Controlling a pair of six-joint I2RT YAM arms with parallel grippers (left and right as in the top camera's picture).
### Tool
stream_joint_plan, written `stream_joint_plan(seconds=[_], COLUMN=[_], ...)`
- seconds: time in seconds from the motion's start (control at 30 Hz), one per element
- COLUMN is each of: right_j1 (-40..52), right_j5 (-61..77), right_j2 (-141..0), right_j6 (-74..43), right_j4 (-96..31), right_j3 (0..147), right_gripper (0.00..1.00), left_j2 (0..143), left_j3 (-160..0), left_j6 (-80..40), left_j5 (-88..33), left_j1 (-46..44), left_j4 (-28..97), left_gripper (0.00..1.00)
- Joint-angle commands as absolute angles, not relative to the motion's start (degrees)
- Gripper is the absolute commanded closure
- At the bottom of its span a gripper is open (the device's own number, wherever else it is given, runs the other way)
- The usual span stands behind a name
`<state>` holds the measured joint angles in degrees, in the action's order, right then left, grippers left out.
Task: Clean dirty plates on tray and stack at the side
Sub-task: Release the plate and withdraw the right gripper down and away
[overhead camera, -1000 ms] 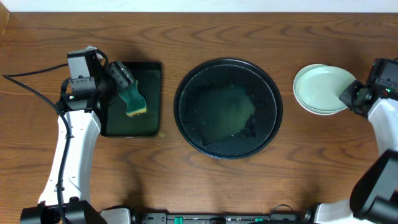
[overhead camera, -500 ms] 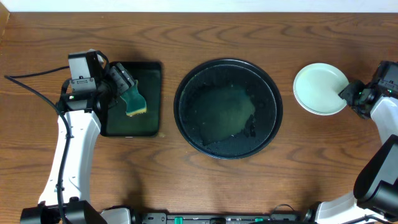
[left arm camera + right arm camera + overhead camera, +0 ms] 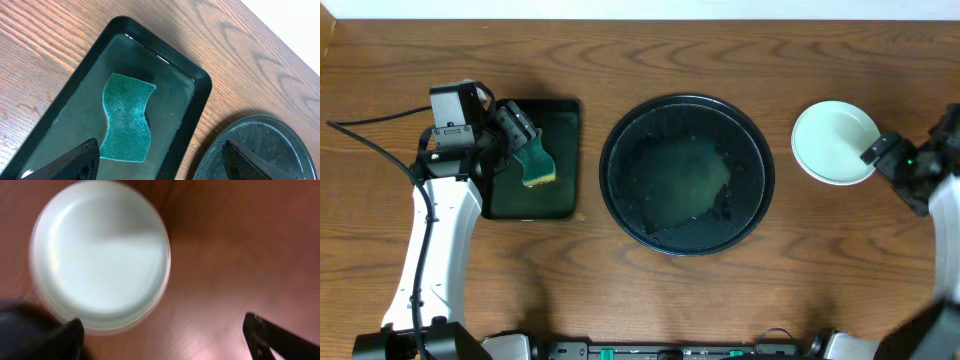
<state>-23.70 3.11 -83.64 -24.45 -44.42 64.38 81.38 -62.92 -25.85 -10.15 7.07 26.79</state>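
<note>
The stack of pale round shallow plates is sitting at the overhead frame's right, apart from the glossy black round tray at centre. The right gripper is hovering beside it, jaws wide, empty; the left gripper is gaping above a green sponge.

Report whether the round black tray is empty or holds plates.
Empty of plates: the overhead view shows only a wet sheen on the tray, and the plates sit stacked off it, to its right.
</note>
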Motion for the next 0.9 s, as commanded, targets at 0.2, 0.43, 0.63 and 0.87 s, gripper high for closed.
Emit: stream_joint_plan(seconds=[0.2,0.43,0.63,0.87], right_j1=[-14.4,-11.2,-11.2,-11.2], right_j5=[7.8,12.6,12.5,7.6], right_j2=[-61.4,-54.6,-54.3,-54.4], right_j6=[-24.8,-24.8,-24.8,-24.6], right_j4=[-54.7,-65.0,-66.9,-66.9], right_j3=[58.6,57.1,57.1,57.1], right_gripper=[0.01,0.01,0.01,0.01], left_j2=[81.7,81.7,81.7,81.7], left_j3=[-62.9,-62.9,-62.9,-62.9], left_j6=[-25.7,-25.7,-25.7,-25.7], left_j5=[-9.8,-9.9,-9.9,-9.9], left_j1=[7.3,7.3,7.3,7.3], left_j4=[27.0,26.9,26.9,26.9], left_gripper=[0.21,0.21,0.21,0.21])
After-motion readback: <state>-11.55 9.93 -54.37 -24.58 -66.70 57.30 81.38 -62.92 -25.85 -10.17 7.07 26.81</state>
